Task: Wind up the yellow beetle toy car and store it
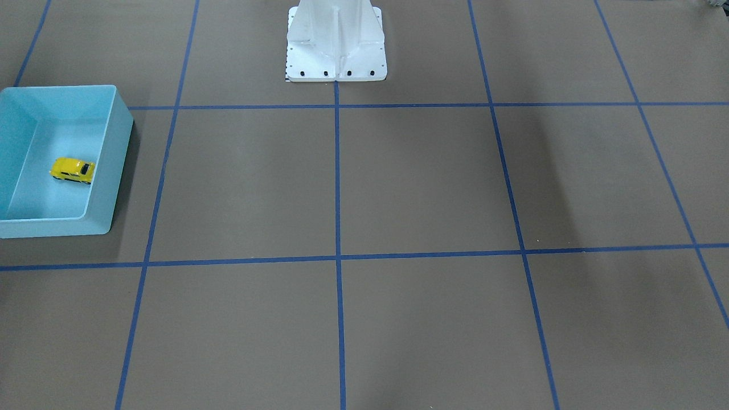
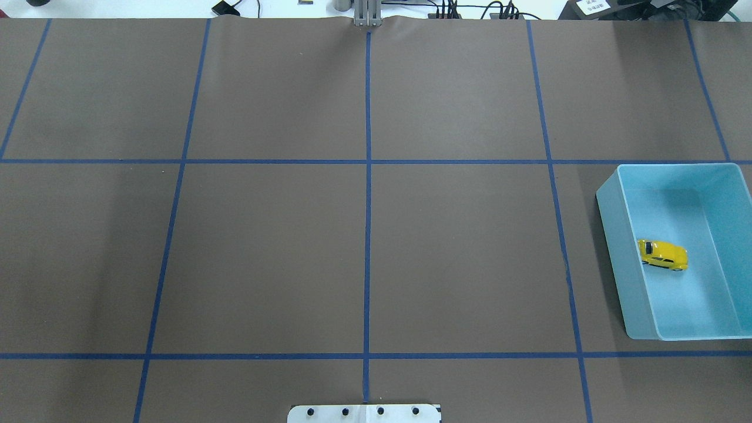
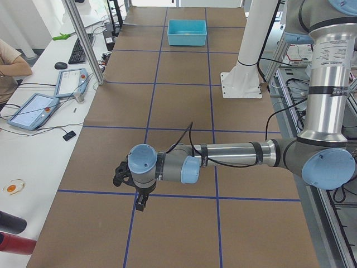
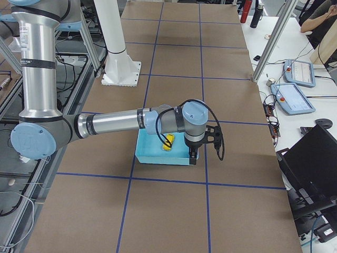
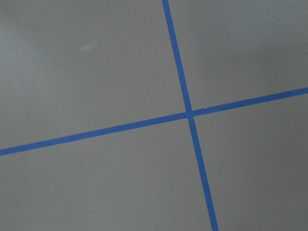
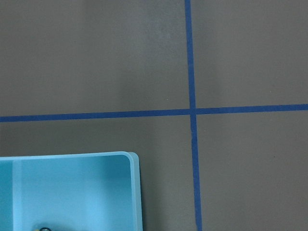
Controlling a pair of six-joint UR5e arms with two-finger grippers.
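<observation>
The tiny glossy yellow beetle toy car [image 2: 662,254], rounded in body with dark windows, sits on its wheels on the smooth floor of a pale blue rectangular plastic bin [image 2: 614,247] with round-cornered walls. In the overhead view this is at the right edge of the frame; in the front-facing view it is at the left edge. The car lies near the bin's middle, closer to one long wall and apart from every wall. The bin stands on a matte brown paper-covered table [image 2: 264,252] crossed by a grid of thin blue tape lines [image 2: 368,205]. A white metal pedestal base [image 1: 336,40] with dark bolts stands at the top centre of the front-facing view. In the right side view, the near arm, of silvery tube with pale blue joint caps, reaches over the bin, and the right gripper [image 4: 192,156], black, hangs by the bin's corner at mid-frame. I cannot tell whether its fingers are spread or pressed together. In the left side view the left gripper [image 3: 140,202] hangs over a tape crossing at lower left, well apart from the bin, and its finger spacing cannot be told either.
</observation>
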